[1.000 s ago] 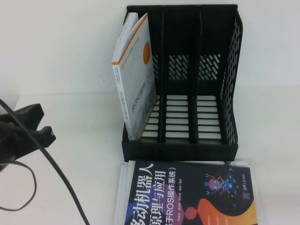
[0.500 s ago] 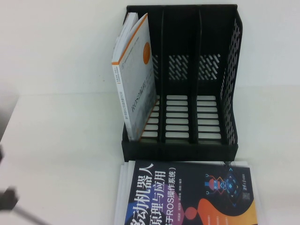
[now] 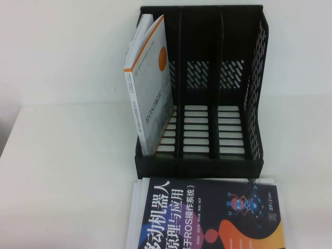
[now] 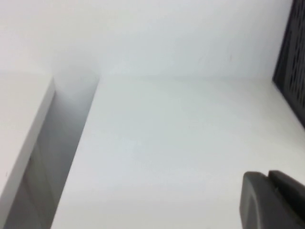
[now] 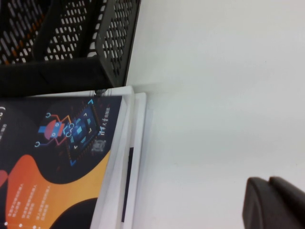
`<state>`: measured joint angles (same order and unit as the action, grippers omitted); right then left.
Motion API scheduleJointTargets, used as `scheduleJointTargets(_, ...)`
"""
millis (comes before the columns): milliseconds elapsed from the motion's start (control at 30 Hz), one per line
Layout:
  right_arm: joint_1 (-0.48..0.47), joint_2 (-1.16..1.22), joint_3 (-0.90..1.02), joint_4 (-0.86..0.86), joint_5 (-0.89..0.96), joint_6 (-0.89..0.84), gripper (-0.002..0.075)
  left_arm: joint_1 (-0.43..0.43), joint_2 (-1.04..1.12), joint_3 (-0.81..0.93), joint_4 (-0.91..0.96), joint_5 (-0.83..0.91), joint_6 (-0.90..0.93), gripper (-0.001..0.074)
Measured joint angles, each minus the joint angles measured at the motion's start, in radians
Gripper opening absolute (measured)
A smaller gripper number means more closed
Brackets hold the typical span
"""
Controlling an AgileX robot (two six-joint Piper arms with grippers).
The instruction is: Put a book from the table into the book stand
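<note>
The white book (image 3: 151, 88) with orange strips and an orange circle stands upright in the leftmost slot of the black book stand (image 3: 218, 78), leaning slightly left. Neither arm shows in the high view. In the left wrist view my left gripper (image 4: 268, 179) is shut and empty over the bare white table (image 4: 157, 143), with the stand's edge (image 4: 293, 71) off to one side. In the right wrist view my right gripper (image 5: 269, 183) is shut and empty over the table (image 5: 214, 95), beside the stand's perforated side (image 5: 114, 43).
A dark navy book (image 3: 207, 218) with an orange swirl and white Chinese title lies on a small stack in front of the stand; it also shows in the right wrist view (image 5: 57, 157). The table's left edge (image 4: 43, 124) drops off. The stand's middle and right slots hold nothing.
My left arm and its cable, seen at the high view's left edge a second ago, have pulled back toward the lower left and out of that view. The book and stand have not moved.
</note>
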<state>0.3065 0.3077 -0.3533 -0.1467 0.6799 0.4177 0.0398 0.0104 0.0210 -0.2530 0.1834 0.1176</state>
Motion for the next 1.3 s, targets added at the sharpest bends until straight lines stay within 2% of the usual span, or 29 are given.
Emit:
scheduleJointTargets(233, 0.0, 0.0, 0.0, 0.0, 0.0, 0.0, -0.0002, 0.012, -0.018, 0.0, 0.013, 0.093, -0.006, -0.0001)
scheduleJointTargets(400, 0.0, 0.0, 0.0, 0.0, 0.0, 0.0, -0.0002, 0.015, -0.018, -0.002, 0.123, 0.125, -0.069, -0.0001)
scheduleJointTargets(600, 0.0, 0.0, 0.0, 0.0, 0.0, 0.0, -0.0002, 0.015, -0.018, -0.002, 0.161, 0.127, -0.123, -0.0001)
scheduleJointTargets(1300, 0.0, 0.0, 0.0, 0.0, 0.0, 0.0, -0.0002, 0.016, -0.018, -0.004, 0.171, 0.136, -0.118, -0.0002)
